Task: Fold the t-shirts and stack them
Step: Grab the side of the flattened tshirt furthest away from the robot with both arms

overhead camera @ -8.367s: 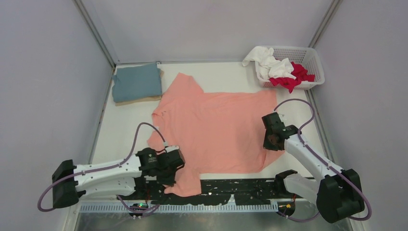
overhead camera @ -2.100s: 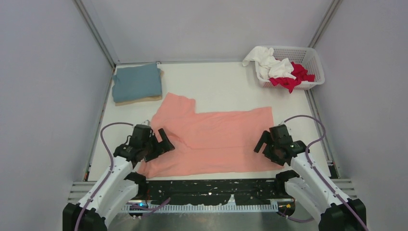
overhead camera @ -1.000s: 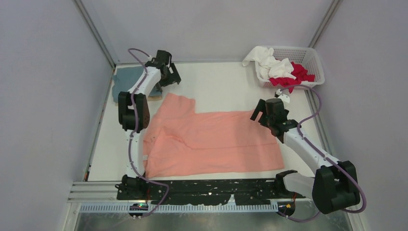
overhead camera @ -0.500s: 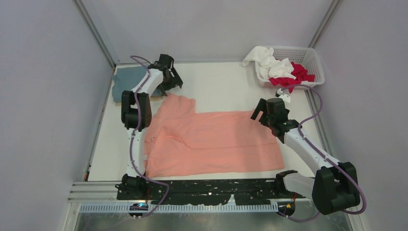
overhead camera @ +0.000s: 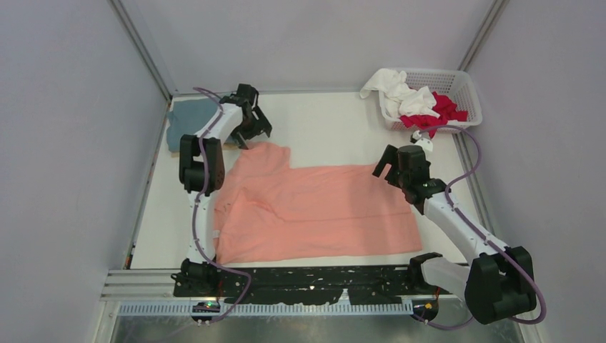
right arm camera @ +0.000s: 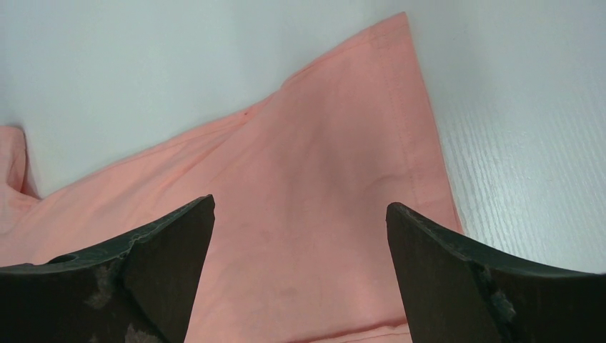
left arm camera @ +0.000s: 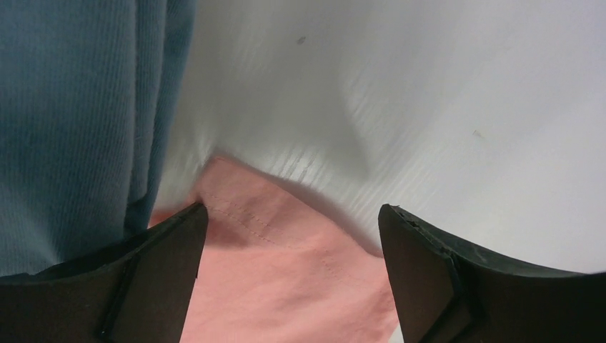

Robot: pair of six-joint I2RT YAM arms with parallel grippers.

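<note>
Salmon-pink cloth covers the middle of the table [overhead camera: 329, 128]. The pink shirt [overhead camera: 314, 207] lies flat, its long straight side along the near edge and a sleeve jutting toward the far left corner. A folded teal shirt [overhead camera: 182, 127] sits at the far left corner. At the far right corner a basket [overhead camera: 468, 89] holds a white shirt [overhead camera: 391, 89] and a red shirt [overhead camera: 437, 114].

The left gripper [overhead camera: 251, 136] hangs over the sleeve's far tip with its jaws wide apart and nothing between them. In its wrist view the pink corner [left arm camera: 286, 271] lies between the fingers, nearer the left one, and the teal shirt [left arm camera: 71, 107] lies just beside that finger. The right gripper [overhead camera: 384, 168] is also spread and empty, poised above the pink shirt's far right corner. Its wrist view shows the side hem [right arm camera: 421, 143] running down behind the right finger.

The step in hand looks like pinching both far corners to fold the shirt toward the near edge. To do it well, each gripper should come straight down and close a little inside the hem, so the cloth cannot slip out. The left one needs most care — drifting toward the far left corner would catch the teal shirt and drag the stack. Shifting a touch toward the pink first seems wise. Both arms should then lift together and keep the far edge taut — a sagging middle would crease the fold. Whether the cloth here is one layer or two cannot be told.
</note>
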